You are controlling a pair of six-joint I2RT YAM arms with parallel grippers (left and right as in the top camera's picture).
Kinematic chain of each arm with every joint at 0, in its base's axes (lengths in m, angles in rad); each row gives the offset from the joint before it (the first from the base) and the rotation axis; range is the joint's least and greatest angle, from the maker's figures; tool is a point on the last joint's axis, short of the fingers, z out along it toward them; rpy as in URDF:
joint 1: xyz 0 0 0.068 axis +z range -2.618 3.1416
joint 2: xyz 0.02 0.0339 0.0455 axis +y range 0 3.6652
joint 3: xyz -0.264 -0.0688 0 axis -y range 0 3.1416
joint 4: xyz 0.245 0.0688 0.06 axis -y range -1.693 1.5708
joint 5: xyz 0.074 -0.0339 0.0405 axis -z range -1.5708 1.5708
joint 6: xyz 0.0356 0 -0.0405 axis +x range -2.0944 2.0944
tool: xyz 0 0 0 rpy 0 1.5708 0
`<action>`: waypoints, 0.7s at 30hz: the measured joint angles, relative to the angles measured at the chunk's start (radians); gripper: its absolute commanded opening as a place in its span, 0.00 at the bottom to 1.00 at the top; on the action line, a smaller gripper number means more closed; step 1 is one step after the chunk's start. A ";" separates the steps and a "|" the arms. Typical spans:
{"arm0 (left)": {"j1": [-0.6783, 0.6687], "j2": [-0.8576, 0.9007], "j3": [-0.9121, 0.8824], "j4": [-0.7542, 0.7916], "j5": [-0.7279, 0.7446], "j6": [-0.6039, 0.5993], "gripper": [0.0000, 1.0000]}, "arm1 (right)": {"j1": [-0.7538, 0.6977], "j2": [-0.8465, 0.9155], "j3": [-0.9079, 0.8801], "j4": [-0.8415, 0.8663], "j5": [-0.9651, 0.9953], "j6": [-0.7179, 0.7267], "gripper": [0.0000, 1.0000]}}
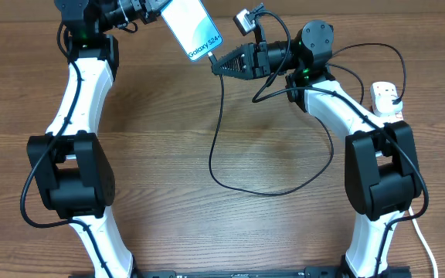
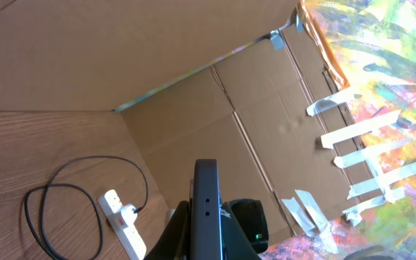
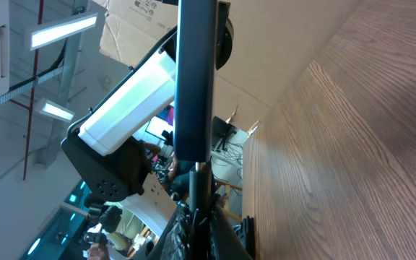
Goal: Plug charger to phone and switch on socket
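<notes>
Two grippers met near the top middle of the overhead view. The left gripper (image 1: 154, 11) was clamped on the phone (image 1: 194, 28) and held it up off the table (image 1: 207, 232). The phone's screen glowed light blue and faced up. Its lower end pointed down and to the right.

The right gripper (image 1: 217, 66) had its fingers pressed together on the small tip of the charger (image 1: 221, 147). The tip sat right at the phone's lower end. It was too small to tell if it was pushed in.

From there the thin black cable dropped down the middle of the frame. It made a big loop on the wood and climbed back up to the right.

The socket (image 1: 385, 99) lay at the right edge of the frame, partly behind the right arm. In the left wrist view it showed at the lower left (image 2: 121, 220), with a plug in it and the black cable (image 2: 38, 195) curling beside it. Its switch could not be read.
</notes>
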 measured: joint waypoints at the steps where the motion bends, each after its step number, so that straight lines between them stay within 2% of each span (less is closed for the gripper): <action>1: 0.000 0.000 0.000 0.000 0.000 0.000 0.04 | 0.000 0.000 0.000 0.000 0.000 0.000 0.04; 21: 0.000 0.000 0.000 0.000 -0.002 0.000 0.04 | 0.008 0.000 0.000 -0.003 0.000 0.000 0.04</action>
